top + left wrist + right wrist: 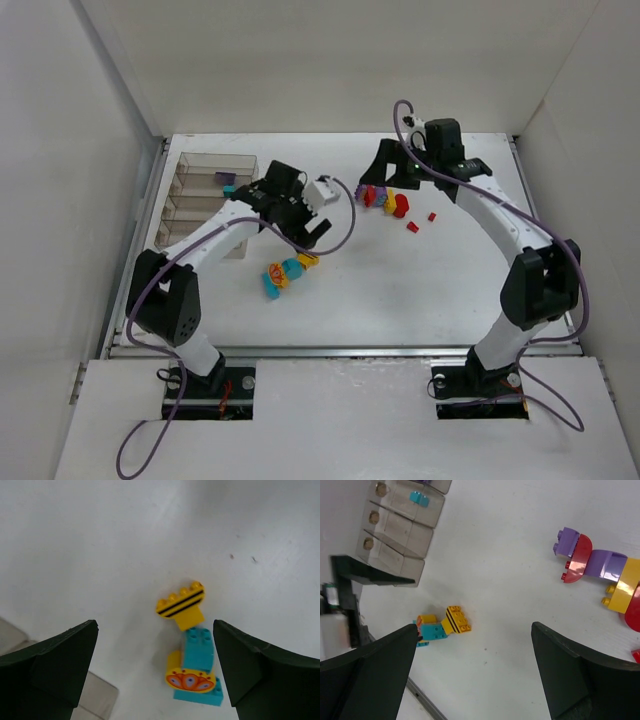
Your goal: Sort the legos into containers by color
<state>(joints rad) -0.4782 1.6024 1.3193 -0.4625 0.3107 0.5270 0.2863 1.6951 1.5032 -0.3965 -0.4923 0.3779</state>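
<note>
1. White tabletop (400, 290), matt and faintly speckled, boxed in by plain white walls (330, 60) at the back and on both sides.
2. In the back-left corner, a smoky clear tray (215, 158) split into four narrow compartments. In its far part, a purple brick (226, 177) with a cyan brick (229, 188) just beside it, seemingly in adjoining compartments.
3. Left gripper (316, 236), just right of the tray: jaws spread wide, gripping nothing and touching nothing. In its wrist view, dark fingers (60, 665) far apart at the lower corners.
4. Yellow-and-cyan cluster (285, 272), lying flat on the table right of the tray and a little nearer the arm bases. Seen below the left gripper's open gap, clear of both fingers and closer to the one on the right of that view. Made up of a black-striped yellow piece (182, 607), a cyan piece (200, 650) and an orange patterned piece (190, 680).
5. Right gripper (392, 170), well to the right of the tray at about the same depth: opened equally wide and empty, with fingers (580, 675) standing apart over bare table.
6. Purple, red and yellow cluster (380, 197), resting on the table well right of the tray, just beside the right gripper on its near side and not between the fingers.
7. Two loose red bricks (412, 227), farther right of the tray again, near that cluster.
</note>
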